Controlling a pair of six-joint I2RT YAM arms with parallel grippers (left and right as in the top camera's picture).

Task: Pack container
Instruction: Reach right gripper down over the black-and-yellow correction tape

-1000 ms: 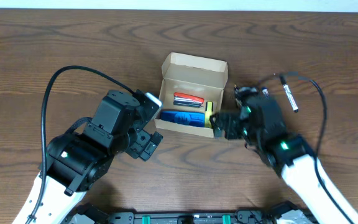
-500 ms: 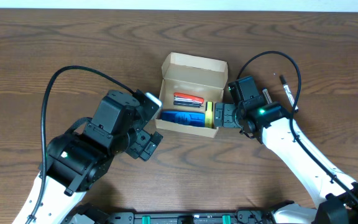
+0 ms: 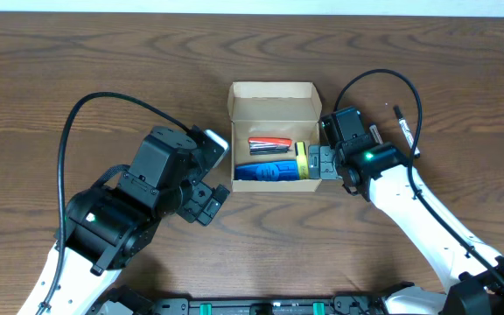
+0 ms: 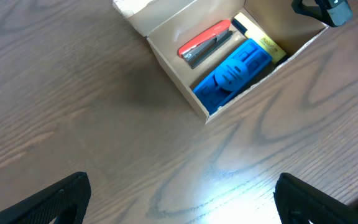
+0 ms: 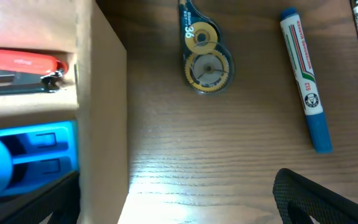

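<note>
Now our left gripper (image 4: pixel 179 193) hangs wide apart and empty, near the left side of the container (image 3: pixel 272 103). Our right gripper (image 5: pixel 176 193) is spread just as wide at its right wall. The box is plain tan cardboard, flap lid raised, mid-table, holding a red stapler (image 3: pixel 269 142), a blue case (image 3: pixel 269 172) and a yellow item (image 3: pixel 302 160). Beyond it we read "36" on a correction tape (image 5: pixel 205 59); the print on the blue-capped marker (image 5: pixel 303 81) is mostly too small to read.
</note>
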